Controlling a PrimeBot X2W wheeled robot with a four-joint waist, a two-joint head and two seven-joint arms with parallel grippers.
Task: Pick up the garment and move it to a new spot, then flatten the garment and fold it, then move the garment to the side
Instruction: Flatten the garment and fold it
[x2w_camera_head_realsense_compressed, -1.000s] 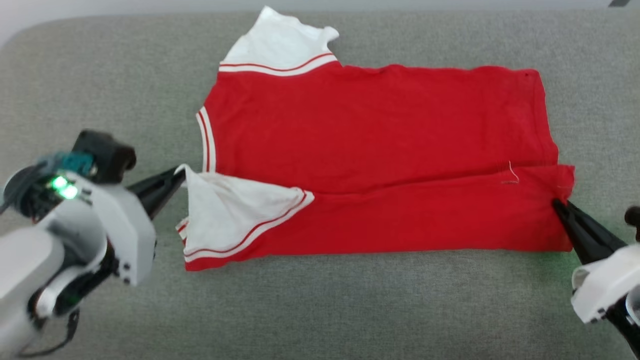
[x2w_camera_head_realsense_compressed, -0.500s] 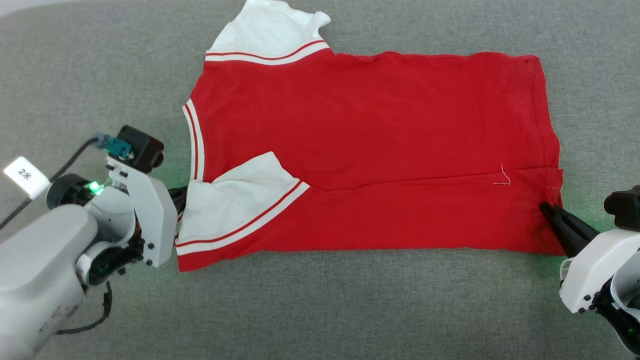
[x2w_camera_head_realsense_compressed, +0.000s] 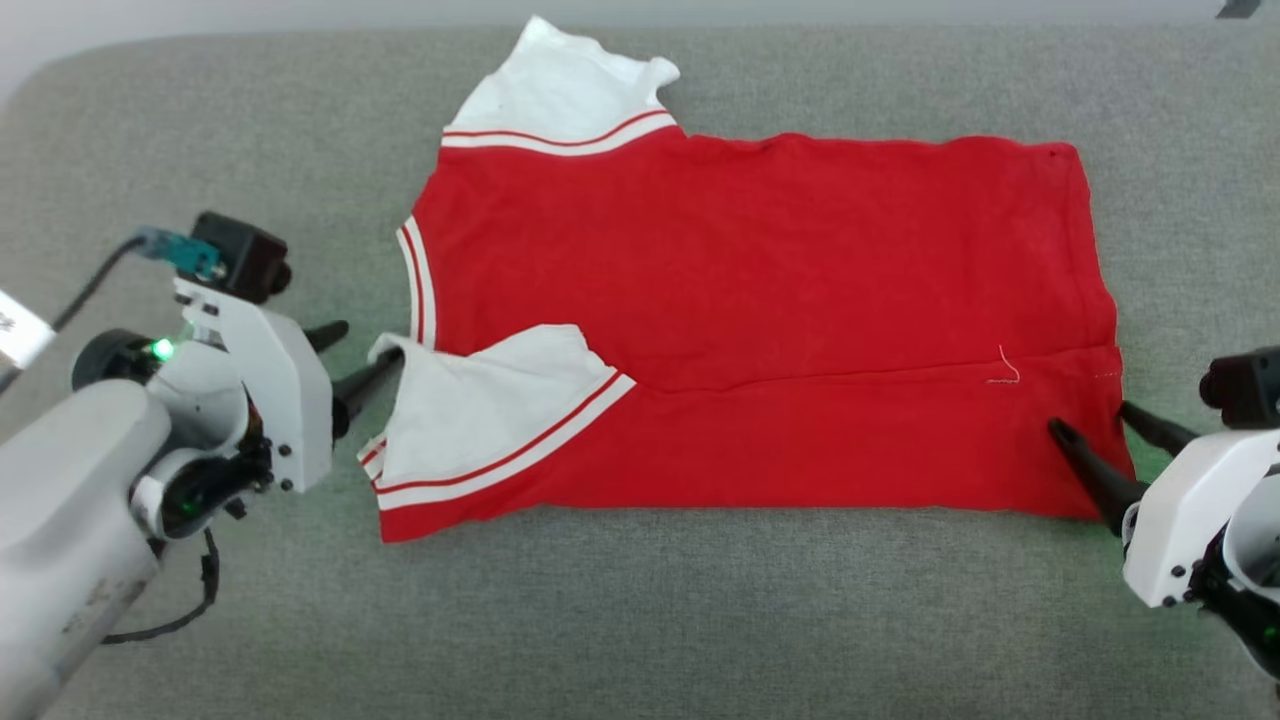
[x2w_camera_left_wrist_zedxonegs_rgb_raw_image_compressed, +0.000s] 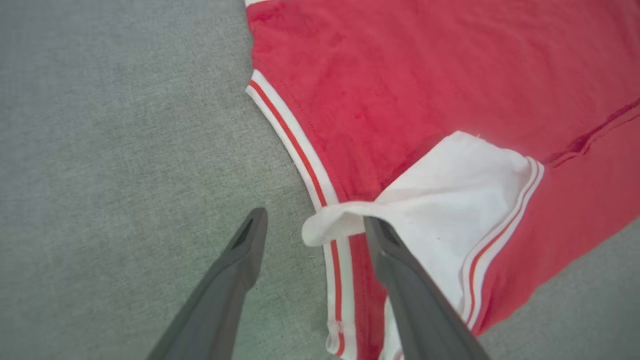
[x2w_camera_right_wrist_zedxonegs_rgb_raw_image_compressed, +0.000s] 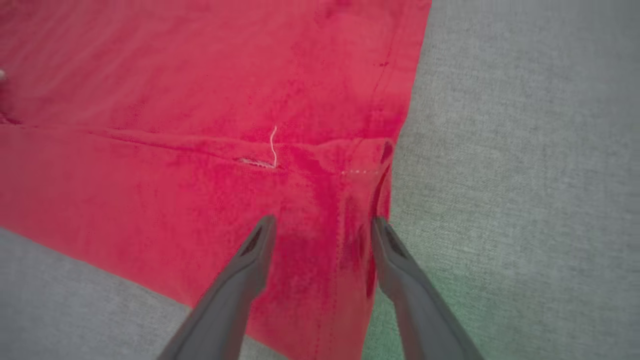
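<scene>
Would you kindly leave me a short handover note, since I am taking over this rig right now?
Garment: lying flat on the grey cushion.
Left gripper: open, tip of the near white sleeve between its fingers, holding nothing.
Right gripper: open over the hem corner, holding nothing.
Done: near long edge folded over, with its sleeve on top.
Left: fold in the far side and far sleeve, finish folding, move it aside.

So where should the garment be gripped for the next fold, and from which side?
Probably the garment at its near folded edge: left gripper on the near left corner from the left, right gripper on the near hem corner from the right. The near strip is already folded over.
</scene>
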